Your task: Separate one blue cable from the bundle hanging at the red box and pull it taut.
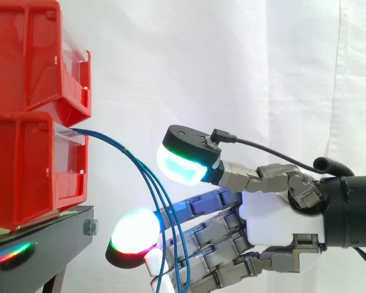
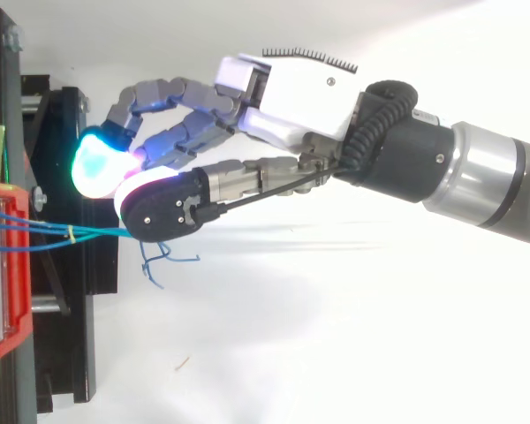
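Several thin blue cables [image 1: 147,174] come out of the lower red bin [image 1: 30,171] as a bundle and arc down to the right. In the top view the blue cables [image 2: 62,234] leave the red bin [image 2: 4,265], held together by a small yellowish tie, and run under the thumb. Their loose ends curl below it. My hand [image 1: 280,223] reaches in from the right, open, with fingers stretched towards the bin. The cables drop across the fingers [image 1: 195,207], just right of a glowing white fingertip. The thumb's cyan pad [image 1: 183,165] hovers above them, apart from the cables.
A second red bin [image 1: 36,55] is stacked on the lower one. Both stand on a black stand [image 1: 49,235] with a bolt at its edge. A white curtain hangs behind. In the top view the white floor [image 2: 291,336] lies below the hand [image 2: 300,93].
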